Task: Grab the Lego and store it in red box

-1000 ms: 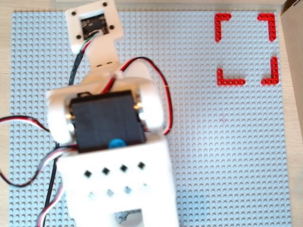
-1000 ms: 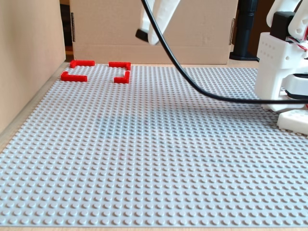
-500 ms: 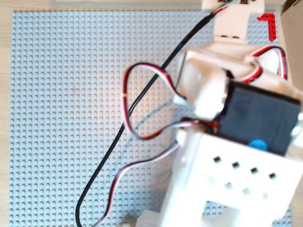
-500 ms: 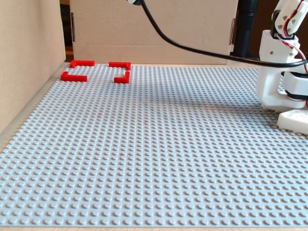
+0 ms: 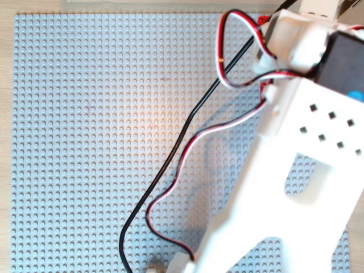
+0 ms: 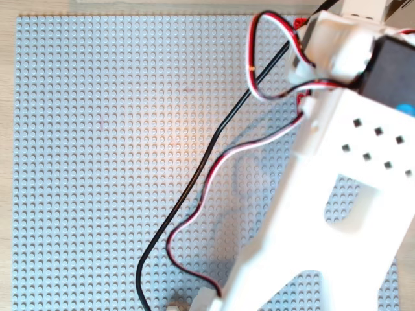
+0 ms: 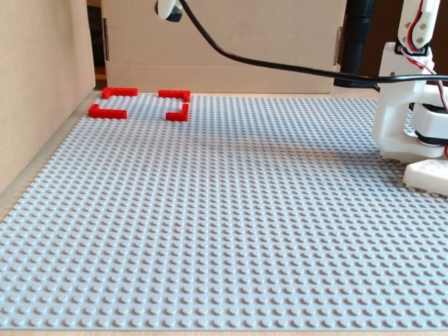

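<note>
The red box [image 7: 140, 103] is an outline of thin red corner pieces on the far left of the grey studded baseplate [image 7: 231, 231] in the fixed view. In both overhead views only small red bits of the red box [image 5: 266, 85] [image 6: 303, 97] peek out beside the white arm [image 5: 284, 187] [image 6: 324, 214]. The Lego is not seen in any view. High above the box's right side, just a white and dark tip of my gripper [image 7: 168, 8] shows at the top edge. Its jaws are cut off.
A black cable [image 7: 280, 66] hangs from the gripper across to the white arm base [image 7: 413, 119] at the right. Cardboard walls [image 7: 42, 91] stand along the left and back of the plate. Red-white-black wires [image 5: 187, 153] loop over the plate in the overhead views.
In the fixed view the gripper has risen and swung left, from above the plate's middle back to almost out of the top edge. The cable has lifted with it.
</note>
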